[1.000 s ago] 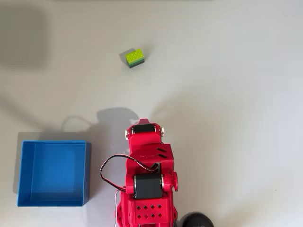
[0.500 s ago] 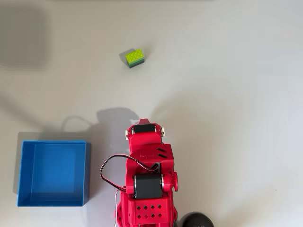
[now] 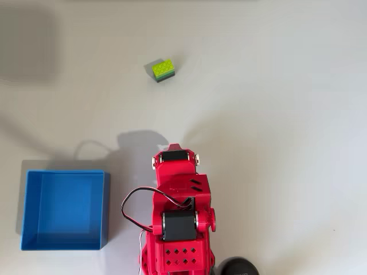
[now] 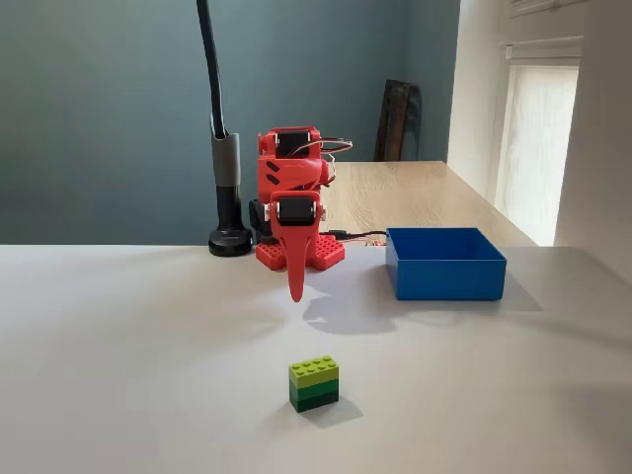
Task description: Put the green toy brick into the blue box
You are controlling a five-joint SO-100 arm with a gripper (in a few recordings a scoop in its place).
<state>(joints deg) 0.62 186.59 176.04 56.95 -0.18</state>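
A red robot arm sits folded on a white desk, its claw pointing down, fingers pressed together and holding nothing. The green toy brick stands alone on the desk, well apart from the claw. The blue box sits beside the arm's base.

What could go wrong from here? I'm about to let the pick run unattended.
The green toy brick is small and stands loose on the smooth table, so a slightly off-centre close by the gripper could push or tip it. The blue box lies well apart from the brick, so a weak grip could drop it on the way, or clip the box's low wall.
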